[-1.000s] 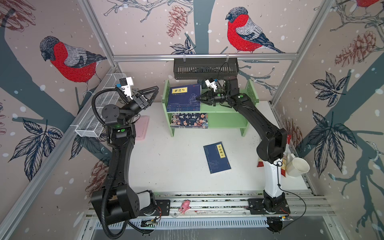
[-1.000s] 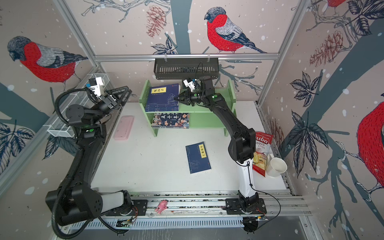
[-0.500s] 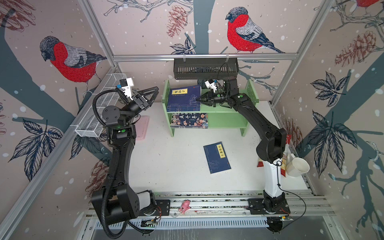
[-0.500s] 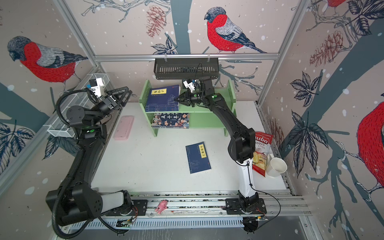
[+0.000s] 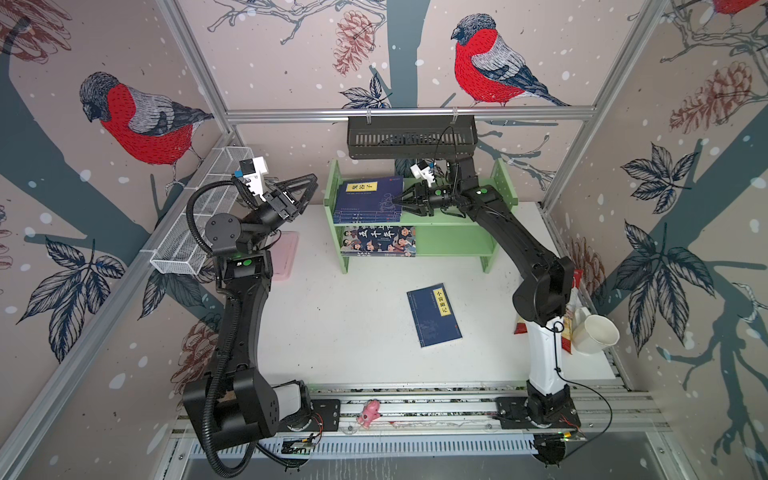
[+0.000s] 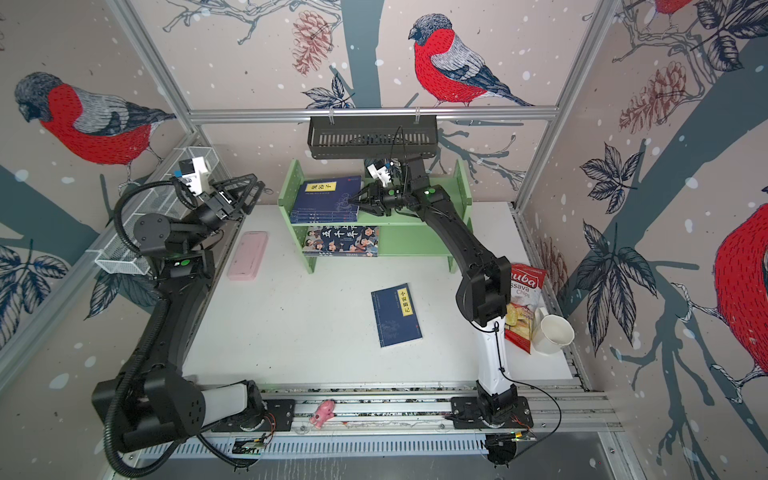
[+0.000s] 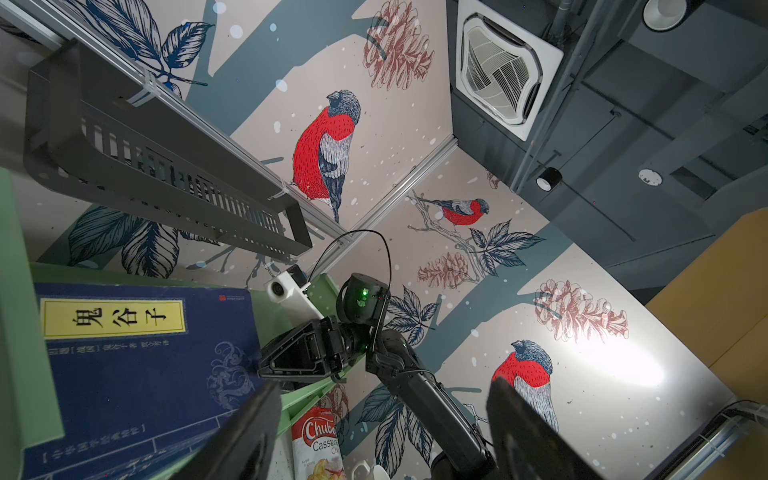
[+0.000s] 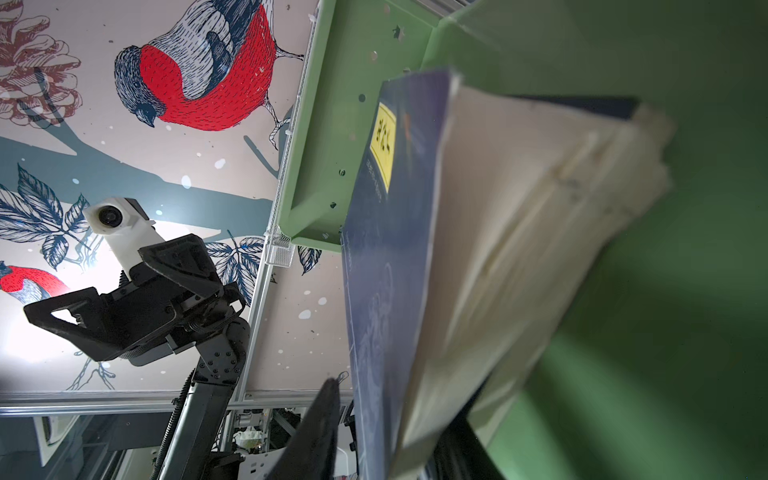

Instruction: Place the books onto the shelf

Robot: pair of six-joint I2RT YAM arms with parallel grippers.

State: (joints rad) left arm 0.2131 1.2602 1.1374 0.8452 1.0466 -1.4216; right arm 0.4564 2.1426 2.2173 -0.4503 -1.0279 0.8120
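Your right pincer, clamped a second ago, is now parting its jaws around the edge of the top navy book, leaving it stacked at the left end of the shelf upper tier, while your left pincer is hovering with jaws apart and one loose navy book is waiting mid-bench.
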